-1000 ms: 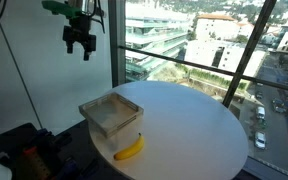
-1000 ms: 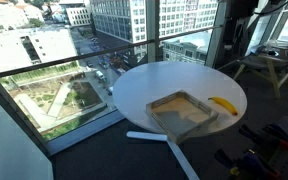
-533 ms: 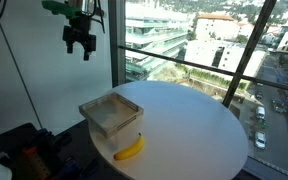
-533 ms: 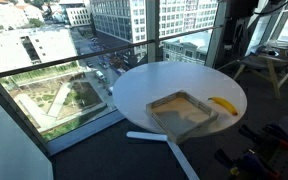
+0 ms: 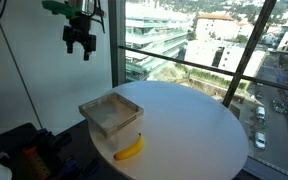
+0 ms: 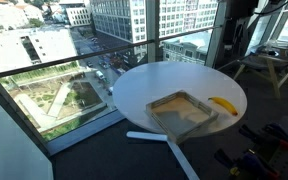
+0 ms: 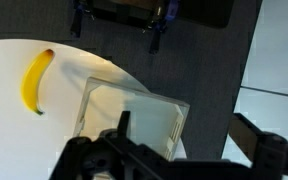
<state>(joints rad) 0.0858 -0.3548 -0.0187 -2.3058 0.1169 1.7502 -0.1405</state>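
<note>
- A round white table [image 5: 199, 120] stands by tall windows [image 5: 184, 40] that look out on a city; it shows in both exterior views [image 6: 139, 85].
- A clear, square plastic box [image 5: 111, 114] sits upright near the table's edge. Its top is open, and I cannot make out anything inside it.
- A banana [image 5: 131, 150] [image 6: 222, 104] lies flat on the table just beside the box, at the very rim and apart from the box wall. In an exterior view it lies to the right of the box.
- In the wrist view the banana [image 7: 34, 80] lies lengthwise to the left of the box [image 7: 134, 110], with a strip of bare table between them.
- White bars [image 6: 149, 136] lie on the dark floor under the table.
- Dark gear [image 5: 24, 155] fills the low corner next to the table in an exterior view.
- Nothing stands between the pincer and the box or the banana.
- The pincer [image 5: 80, 47] hangs high in the air next to the window post, well apart from the table, the box and the banana.
- Its fingers point down and are spread wide. In the wrist view [image 7: 180, 122] one dark finger overlaps the box far below and the other is to the right of it.
- It holds nothing and touches nothing.
</note>
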